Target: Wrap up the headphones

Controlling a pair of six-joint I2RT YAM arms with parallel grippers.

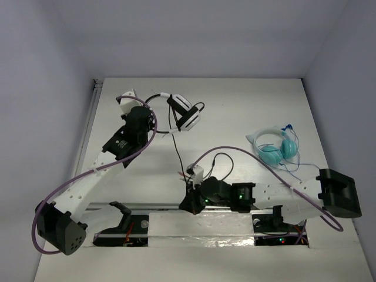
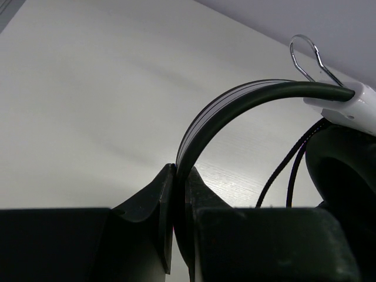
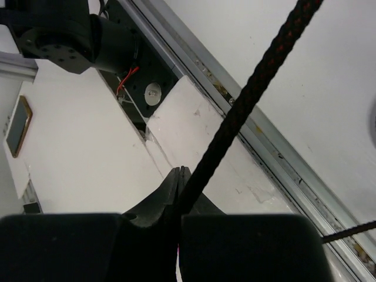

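Your left gripper [image 2: 176,176] has its jaws pinching the thin black headband [image 2: 235,103] of the black-and-white over-ear headphones [image 1: 187,114] at the white tabletop's [image 1: 247,100] far side. Your right gripper [image 3: 181,179] has its jaws pinching the long black cable [image 3: 252,94]. Winding looks ready to begin: carry the cable taut around the headphones.

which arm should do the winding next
Right. The right gripper is shut on the cable, which runs straight to the headphones, so it can likely carry it round them. The left gripper is clamped on the headband and serves better as the anchor.
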